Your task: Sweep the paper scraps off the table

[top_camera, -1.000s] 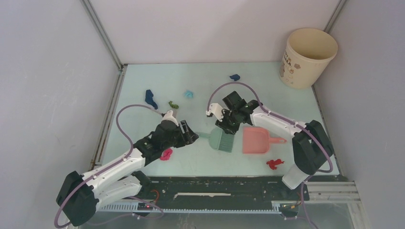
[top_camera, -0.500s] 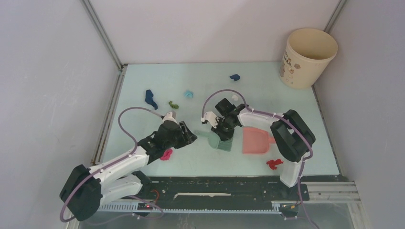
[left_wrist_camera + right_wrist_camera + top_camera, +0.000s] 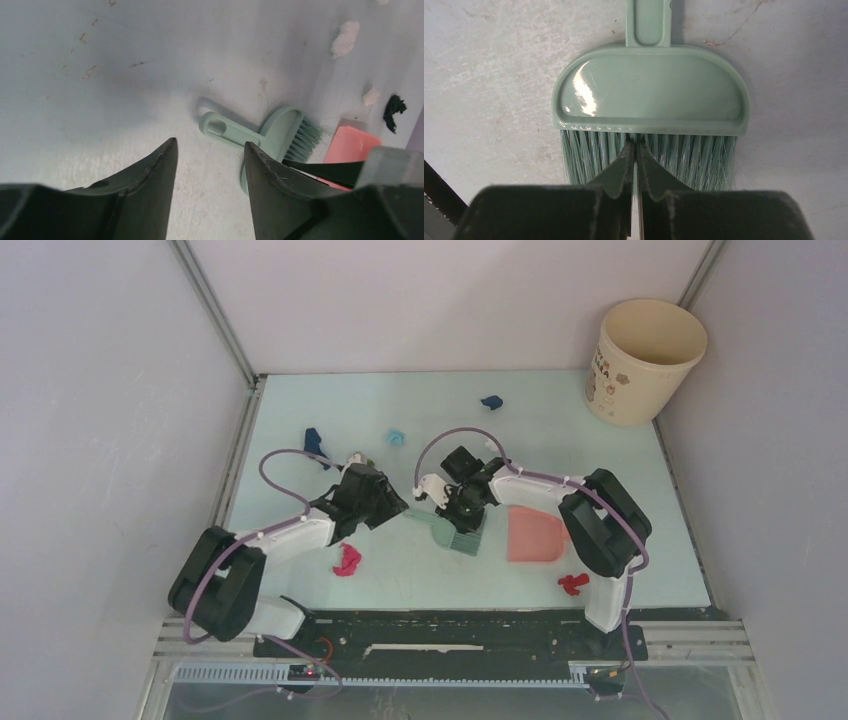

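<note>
The green hand brush [image 3: 457, 533] lies flat on the pale table [image 3: 560, 430], handle pointing left. My right gripper [image 3: 466, 508] is shut, its tips pressed onto the bristles [image 3: 589, 155] just below the brush back [image 3: 649, 85]. My left gripper [image 3: 390, 504] is open and empty, low over the table, with the brush handle [image 3: 222, 129] just ahead of its jaws. Paper scraps lie around: magenta [image 3: 347, 558], red [image 3: 573, 583], dark blue [image 3: 314, 442], teal [image 3: 396, 437], blue [image 3: 491, 402] and white [image 3: 345, 37].
The pink dustpan [image 3: 530, 535] lies right of the brush, also in the left wrist view [image 3: 350, 142]. A cream bucket [image 3: 643, 358] stands at the far right corner. Grey walls close in three sides, and a black rail [image 3: 450, 630] runs along the near edge.
My left gripper swung away from the magenta scrap, farther up the table, toward the brush handle. My right gripper moved left and down onto the bristles, and the brush shifted slightly left.
</note>
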Tool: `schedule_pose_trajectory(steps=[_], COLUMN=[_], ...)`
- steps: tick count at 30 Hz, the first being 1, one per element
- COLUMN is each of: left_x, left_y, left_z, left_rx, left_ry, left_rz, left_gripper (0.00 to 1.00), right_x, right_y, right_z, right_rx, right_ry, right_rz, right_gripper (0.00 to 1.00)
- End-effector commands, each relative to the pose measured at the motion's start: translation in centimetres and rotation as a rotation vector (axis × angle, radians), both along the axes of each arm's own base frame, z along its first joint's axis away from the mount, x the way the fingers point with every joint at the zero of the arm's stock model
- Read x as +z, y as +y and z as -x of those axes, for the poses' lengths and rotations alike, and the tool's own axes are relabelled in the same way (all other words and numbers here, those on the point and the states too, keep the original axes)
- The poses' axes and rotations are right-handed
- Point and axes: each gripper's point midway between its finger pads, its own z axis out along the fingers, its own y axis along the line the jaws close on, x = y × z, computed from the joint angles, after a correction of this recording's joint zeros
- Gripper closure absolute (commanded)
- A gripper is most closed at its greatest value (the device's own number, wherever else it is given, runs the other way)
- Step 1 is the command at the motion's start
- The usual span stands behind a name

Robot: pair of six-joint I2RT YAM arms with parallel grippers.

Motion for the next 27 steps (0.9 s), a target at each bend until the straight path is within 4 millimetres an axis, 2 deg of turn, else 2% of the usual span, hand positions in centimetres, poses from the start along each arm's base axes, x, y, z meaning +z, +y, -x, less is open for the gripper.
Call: schedule_pose_trajectory(steps=[1,13,18,22,27], left_x=[0.8,-2.2,-3.2,-3.8,-5.1], left_y=[-2.3,-3.2,-3.6,-3.6,-2.4], left_z=[-1.6,-1.5,-1.3,-1.2,-0.5], left_rx=[-0.066,-0.036,-0.021,-0.006,0.052], left_ry=[-0.022,0.021,0.036,0.05,0.113], left_rz=[0.091,0.167,0.211,0.222,0.172], left_gripper=[0.47,0.55,0.53,0.46,0.45], right_x=[-1.7,-2.0,-2.1,-2.1,-2.1], right_y=[-0.3,-0.3,-0.3,-0.3,-0.3], right_z=[0.9,1.1,1.2,1.3,1.3], right_rx=[0.028,0.041,0.045,0.048,0.048], right_ry=[0.021,0.021,0.022,0.02,0.02], right_rz=[0.061,0.074,0.08,0.081,0.081], right_gripper=[0.91,0.91,0.91,0.92,0.92])
